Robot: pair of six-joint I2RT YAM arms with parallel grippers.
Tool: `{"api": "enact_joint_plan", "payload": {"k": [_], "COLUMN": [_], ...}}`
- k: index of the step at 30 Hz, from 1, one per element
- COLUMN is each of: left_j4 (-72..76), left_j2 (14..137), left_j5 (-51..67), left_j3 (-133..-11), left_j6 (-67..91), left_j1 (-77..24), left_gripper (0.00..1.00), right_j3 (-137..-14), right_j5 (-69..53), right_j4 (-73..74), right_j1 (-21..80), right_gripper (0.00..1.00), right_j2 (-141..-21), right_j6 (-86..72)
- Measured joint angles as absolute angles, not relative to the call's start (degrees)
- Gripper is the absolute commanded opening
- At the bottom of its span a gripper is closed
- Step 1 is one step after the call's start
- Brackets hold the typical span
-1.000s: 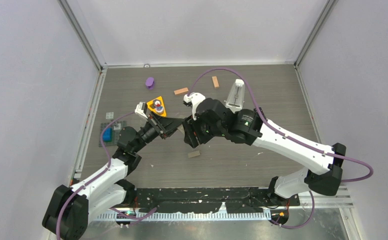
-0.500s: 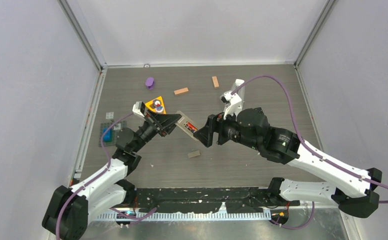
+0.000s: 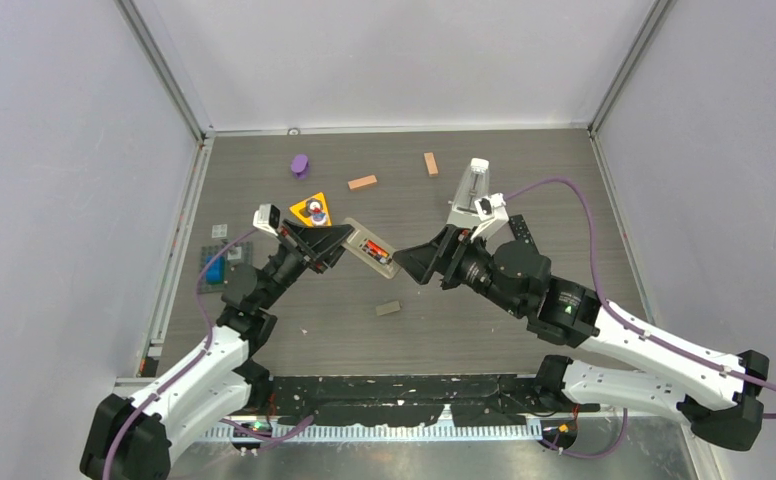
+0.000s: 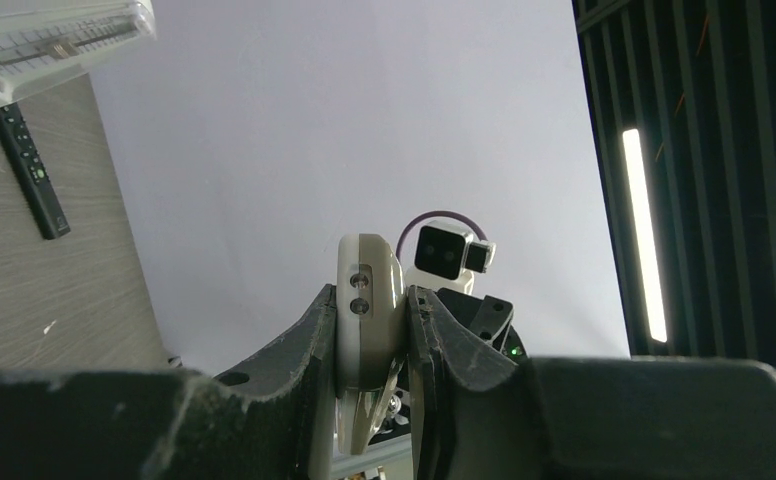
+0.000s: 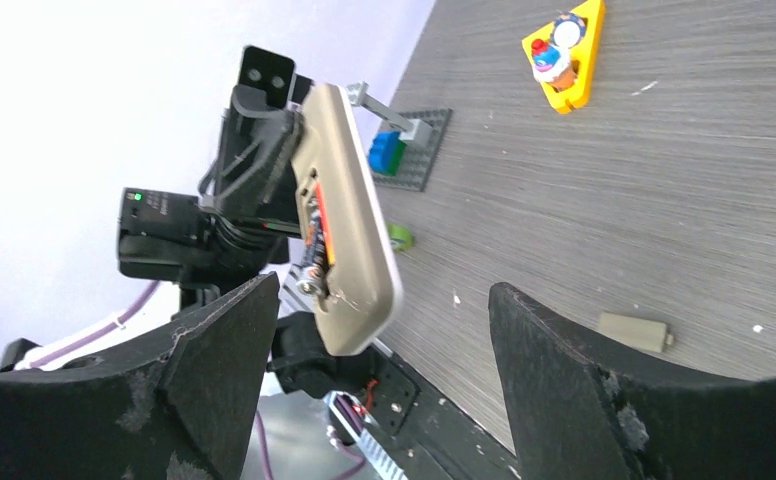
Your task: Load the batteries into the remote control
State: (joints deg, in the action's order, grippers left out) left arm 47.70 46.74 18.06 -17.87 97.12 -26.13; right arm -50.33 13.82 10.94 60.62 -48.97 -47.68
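Left gripper (image 3: 336, 241): clamped narrow on one end of the remote control (image 3: 374, 251), a finger (image 4: 316, 340) pressed to each broad face.
Remote control: beige-grey, held up off the table (image 3: 524, 150) between the two arms, its back turned towards the right wrist camera, the battery bay uncovered.
Batteries (image 5: 315, 236): lying in the open bay, red-orange and dark (how many, I cannot tell); a metal contact shows at the bay's lower end.
Right gripper (image 3: 412, 262): jaws wide apart with nothing in them, facing the remote's free end, near it but touching neither side.
Small beige piece (image 3: 388, 308): flat on the table, below the remote in the overhead view (a cover, by its look).
Yellow triangle (image 3: 314, 210): on the table behind the left gripper, small coloured figures on top.
Orange-brown blocks: one (image 3: 362, 182) near the triangle, the other (image 3: 430, 163) farther back, well apart.
Purple object (image 3: 299, 164): at the far left of the table.
Blue brick (image 5: 384, 152): on a grey baseplate (image 5: 427, 152) at the table's left edge.
Black slim remote (image 4: 29, 170): flat on the table, near a white tapered object (image 3: 472, 185).
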Motion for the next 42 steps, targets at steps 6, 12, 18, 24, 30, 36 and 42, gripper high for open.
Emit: {"api": "enact_joint_plan", "payload": {"k": [6, 12, 18, 24, 30, 36, 42], "left_j4": [46.9, 46.8, 46.8, 46.8, 46.8, 46.8, 46.8], "left_j2": [46.7, 46.7, 46.7, 46.7, 46.7, 46.7, 46.7], "left_j5": [17.9, 17.9, 17.9, 17.9, 17.8, 17.5, 17.5], "left_j3": [-17.9, -17.9, -17.9, -17.9, -17.9, -17.9, -17.9], "left_j6": [97.1, 97.1, 97.1, 97.1, 97.2, 97.2, 97.2], "left_j1": [-26.1, -26.1, -26.1, -26.1, -26.1, -26.1, -26.1], "left_gripper": [0.0, 0.0, 0.0, 0.0, 0.0, 0.0, 0.0], "right_j3": [-50.2, -50.2, -49.4, -48.3, -47.2, -45.9, -45.6], "right_j5": [13.5, 11.9, 9.7, 8.6, 8.4, 8.4, 8.1], "right_j4": [7.0, 6.0, 4.3, 3.5, 2.6, 1.3, 0.6], "right_j1": [60.4, 60.1, 59.4, 59.1, 58.9, 58.7, 58.6], "right_gripper": [0.8, 0.73, 0.67, 0.74, 0.77, 0.77, 0.75], "right_j2": [-49.7, -52.2, -53.7, -53.7, -53.3, -52.2, -52.2], "right_j6": [-49.9, -51.0, -52.7, -53.8, -54.3, -54.4, -54.4]}}
